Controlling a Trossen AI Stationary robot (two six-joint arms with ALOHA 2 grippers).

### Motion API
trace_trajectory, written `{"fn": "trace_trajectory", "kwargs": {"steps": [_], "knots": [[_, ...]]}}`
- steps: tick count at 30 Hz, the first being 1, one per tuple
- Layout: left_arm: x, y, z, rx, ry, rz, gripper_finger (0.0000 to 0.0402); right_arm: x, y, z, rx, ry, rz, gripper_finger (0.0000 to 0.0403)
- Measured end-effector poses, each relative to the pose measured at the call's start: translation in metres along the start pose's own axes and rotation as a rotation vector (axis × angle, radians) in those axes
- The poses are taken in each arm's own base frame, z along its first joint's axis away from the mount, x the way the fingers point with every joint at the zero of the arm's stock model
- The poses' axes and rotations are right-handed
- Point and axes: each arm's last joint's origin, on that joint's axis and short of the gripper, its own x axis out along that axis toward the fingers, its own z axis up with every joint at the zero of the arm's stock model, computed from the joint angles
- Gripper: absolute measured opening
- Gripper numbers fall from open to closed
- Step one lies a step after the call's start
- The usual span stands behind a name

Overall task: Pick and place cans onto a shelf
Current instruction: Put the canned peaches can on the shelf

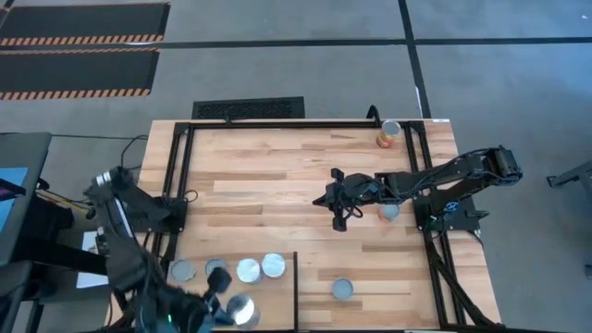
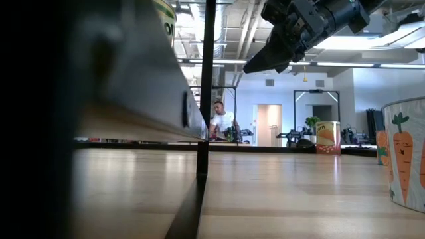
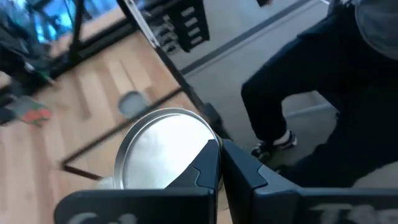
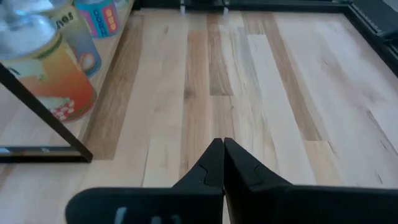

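A striped plank tabletop (image 1: 277, 176) inside a black frame fills the high view, with grey floor around it; the low view shows one person (image 2: 222, 123) seated far back in the room. The left gripper (image 3: 219, 149) sits at the near left corner, its fingers pressed together and holding nothing, the tips just over the rim of a silver-topped can (image 3: 163, 146). That can stands on the shelf (image 1: 277, 305), close to its front edge. The right gripper (image 4: 221, 144) hovers above the middle of the planks, likewise closed and empty, with bare wood beneath it. The main risk, as I judge it, lies on the left: closed fingers so near the rim could nudge or tip the can if the arm drops or swings, and it might roll off the shelf's front. On the right, the forearm passes over a can (image 1: 388, 212), so a low sweep could knock it. I count eight cans. Four stand in a row (image 1: 231, 269) on the shelf and the one under the left gripper makes five there. Three are on the planks: the one beneath the right arm, one (image 1: 343, 289) just right of the shelf's bar, and an orange one (image 1: 389, 135) at the far right corner. There are two arms and one shelf.
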Motion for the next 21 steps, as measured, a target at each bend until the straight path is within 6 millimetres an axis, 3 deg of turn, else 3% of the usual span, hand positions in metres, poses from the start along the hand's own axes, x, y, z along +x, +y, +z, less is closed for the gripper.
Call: {"fn": "trace_trajectory", "kwargs": {"steps": [9,21], "knots": [[0.055,-0.044,-0.015,-0.144,0.071,0.162,0.0000,-0.001,0.010,0.000,0.000,-0.007,0.021,0.0015],[0.107,-0.063,-0.042,-0.267,0.173,0.290,0.0000,-0.004,0.031,0.000,-0.010,-0.016,0.042,0.0014]]}}
